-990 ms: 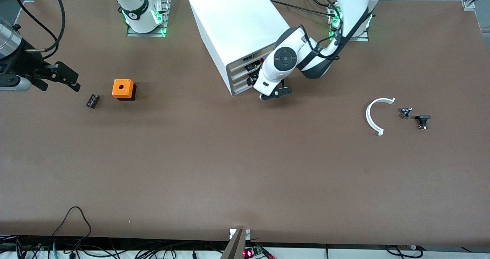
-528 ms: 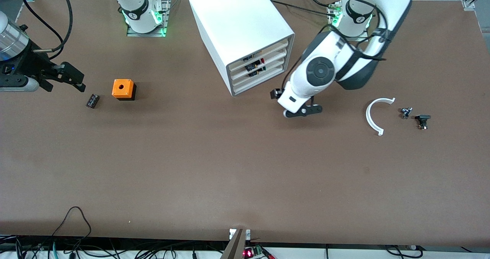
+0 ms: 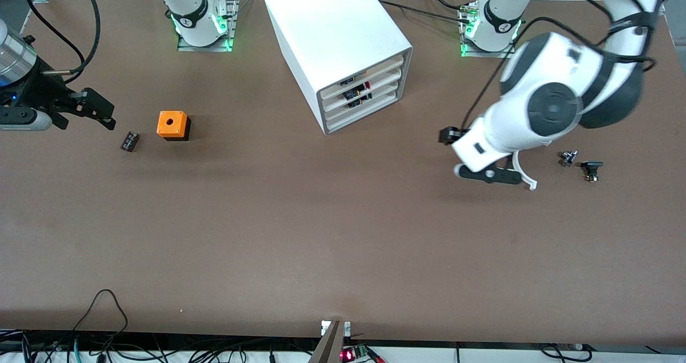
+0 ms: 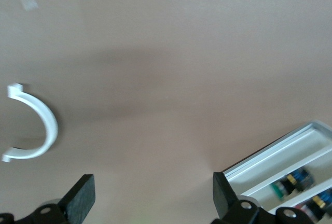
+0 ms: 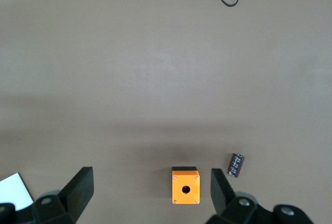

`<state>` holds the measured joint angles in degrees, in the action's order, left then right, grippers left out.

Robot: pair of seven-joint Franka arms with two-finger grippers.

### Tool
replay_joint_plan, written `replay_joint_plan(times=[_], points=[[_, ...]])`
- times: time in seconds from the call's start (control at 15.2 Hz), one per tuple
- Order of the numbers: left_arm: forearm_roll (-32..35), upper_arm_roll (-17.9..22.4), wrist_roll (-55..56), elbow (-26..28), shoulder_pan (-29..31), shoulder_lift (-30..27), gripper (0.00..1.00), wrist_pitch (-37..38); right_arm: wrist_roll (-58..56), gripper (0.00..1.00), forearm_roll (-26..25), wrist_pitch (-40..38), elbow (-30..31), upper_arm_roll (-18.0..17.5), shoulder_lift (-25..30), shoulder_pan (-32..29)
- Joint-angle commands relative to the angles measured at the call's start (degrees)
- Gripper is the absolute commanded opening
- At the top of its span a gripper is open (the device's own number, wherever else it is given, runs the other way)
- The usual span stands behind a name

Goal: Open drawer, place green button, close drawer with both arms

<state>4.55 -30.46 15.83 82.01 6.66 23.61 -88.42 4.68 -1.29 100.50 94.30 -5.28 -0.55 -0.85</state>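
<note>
We see brown table (image 3: 300, 234), cables along its near edge. White cabinet (image 3: 332, 36) at 12 o'clock of table; four drawers all shut, third drawer (image 3: 364, 107) closed, small dark parts in upper two. Button (image 3: 591, 170) on table toward left arm's end, at about 3 o'clock, beside white arc piece (image 4: 33, 125). Left gripper (image 3: 471, 154) over arc, jaws spread, empty. Right gripper (image 3: 96, 111) released, near orange cube (image 3: 172, 125) at 9 o'clock.

Drawer (image 3: 362, 110) shut in cabinet; black-capped button (image 3: 568, 157) on table.
</note>
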Motion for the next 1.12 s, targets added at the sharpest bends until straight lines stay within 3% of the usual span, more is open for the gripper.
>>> replay_joint_plan(times=[0.0, 0.26, 0.53, 0.66, 1.06], points=[[0.3, 0.2, -10.3, -3.5, 3.4, -0.5, 1.00, 4.0, 0.0, 1.00, -0.2, -1.5, -1.8, -1.2, -0.4, -1.3], [-1.7, 15.6, -20.2, 1.0, -3.0, -10.7, 1.00, 2.7, -0.3, 1.00, -0.5, -1.4, -2.0, -1.3, -0.5, -1.1], [-3.5, 24.9, -19.2, 11.4, -7.0, -20.3, 1.00, -4.3, 0.8, 1.00, -0.2, -1.4, -2.4, -1.3, -0.6, -1.1], [-3.4, 29.0, -18.3, 12.1, -9.5, -21.4, 1.00, -5.8, 0.2, 1.00, -0.6, -0.9, -2.7, -1.4, -0.8, -0.8], [-3.8, 29.0, -18.5, 13.5, -8.9, -22.5, 1.00, -4.8, 0.2, 1.00, -1.0, -1.5, -5.5, -1.4, -2.5, -0.5]])
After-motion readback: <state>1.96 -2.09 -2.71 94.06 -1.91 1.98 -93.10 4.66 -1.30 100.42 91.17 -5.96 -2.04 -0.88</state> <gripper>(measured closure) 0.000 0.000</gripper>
